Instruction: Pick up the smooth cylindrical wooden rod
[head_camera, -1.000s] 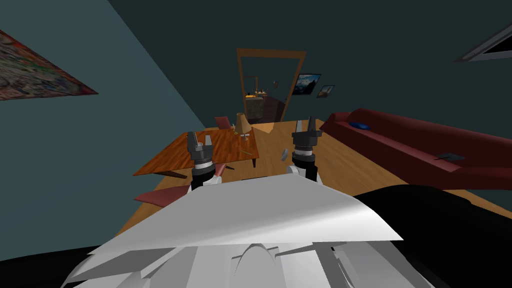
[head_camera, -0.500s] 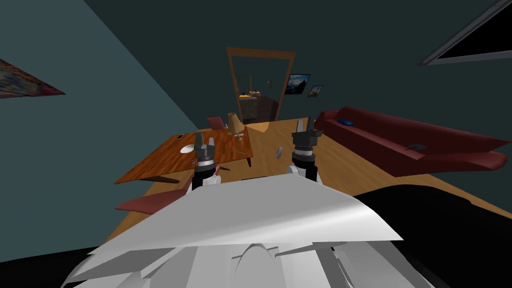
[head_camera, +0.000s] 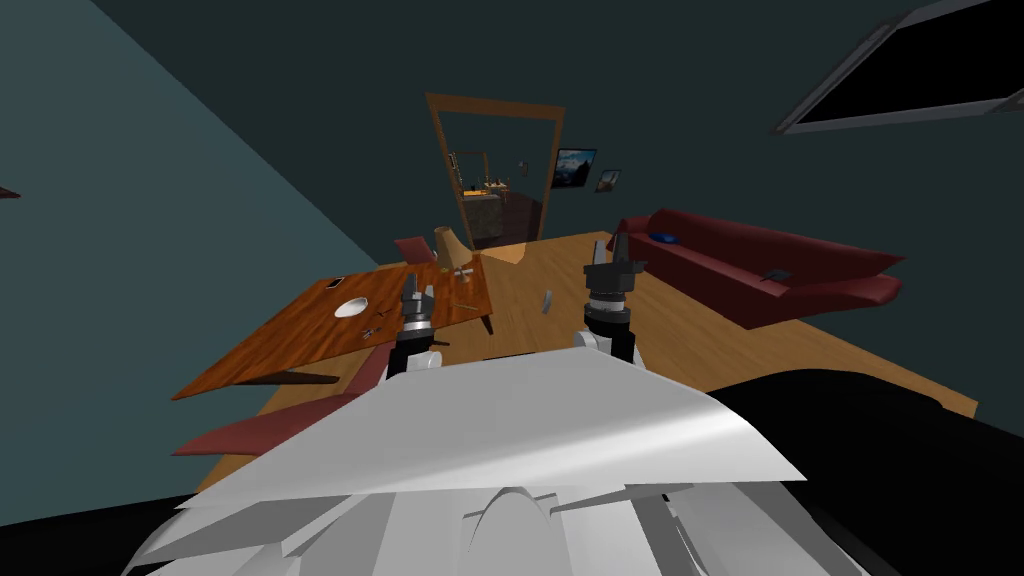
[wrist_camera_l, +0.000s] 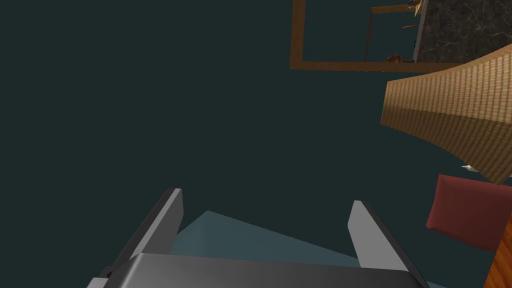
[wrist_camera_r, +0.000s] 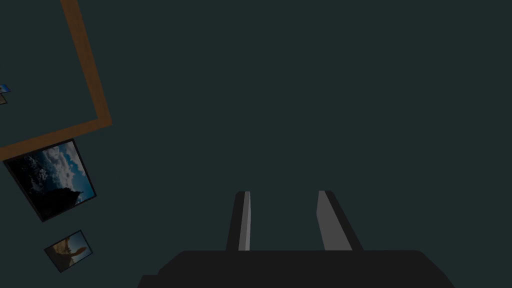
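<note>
- Left gripper (head_camera: 417, 290) — fingers (wrist_camera_l: 167, 220) held apart — is seen against the desk (head_camera: 280, 345) at 11 o'clock.
- Right gripper (head_camera: 610, 248) is held at 1 o'clock, fingers (wrist_camera_r: 327, 220) partly open.

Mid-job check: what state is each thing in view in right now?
Left pincer: open, empty, by the table.
Right pincer: empty, raised over the floor.
Doorway: open.
Plate: flat on the table.
Woven cone: upright at the table's far end.
Rod: not picked up; too small to single out among the table's small bits.
</note>
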